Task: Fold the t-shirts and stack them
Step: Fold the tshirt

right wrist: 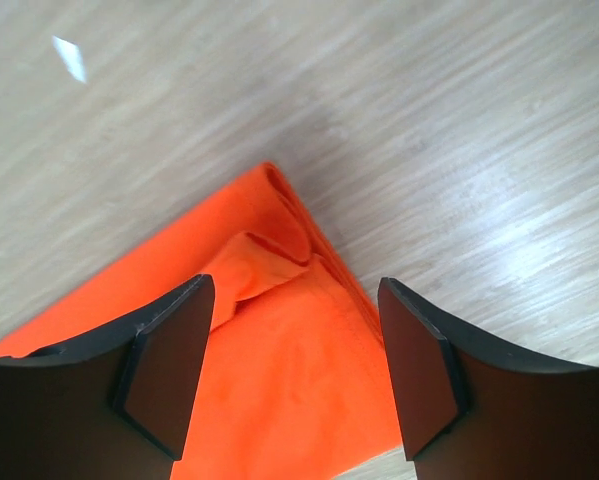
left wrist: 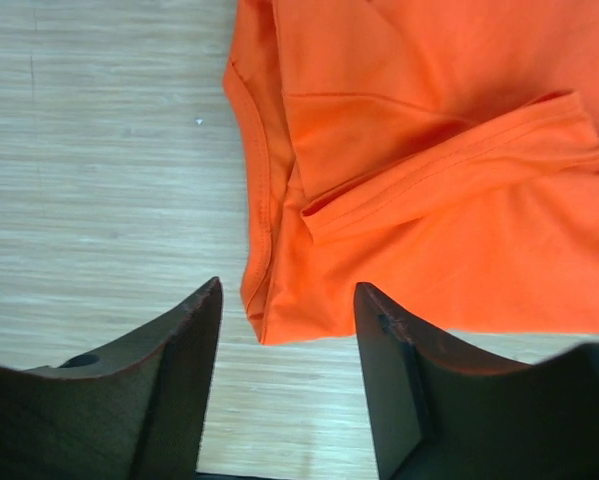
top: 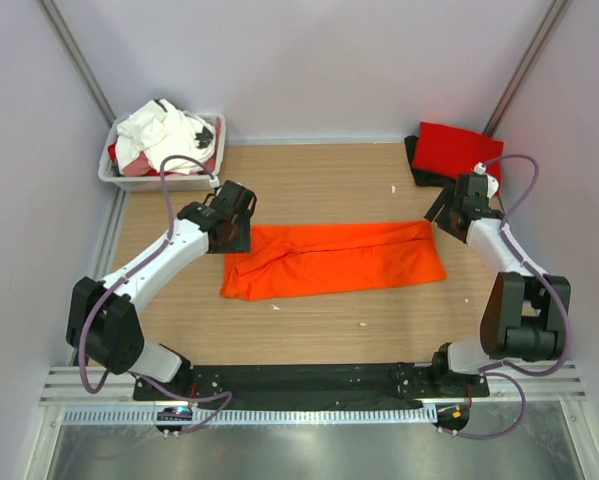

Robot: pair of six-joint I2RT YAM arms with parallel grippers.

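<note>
While the left gripper (left wrist: 289, 292) and right gripper (right wrist: 294, 285) hover parted and empty over its two ends, the orange t-shirt (top: 334, 258) lies across the middle of the table (top: 319, 185), a long folded band. Next, I'd judge: an end-to-end fold, needing firm corner grips.

I am working in a robotics lab cell, not a home or a shop. The wood-grain table (top: 319, 330) is boxed in by plain pale walls (top: 309, 60) behind it and on both sides. Bare metal posts (top: 78, 60) rise at its far corners. Along its near edge run an aluminium rail (top: 89, 385) and a slotted cable duct (top: 279, 415). The left arm (top: 149, 265) and right arm (top: 514, 262) are bolted there, trailing looped cables (top: 165, 200). A white plastic tub (top: 149, 182) sits at its far left corner.
</note>
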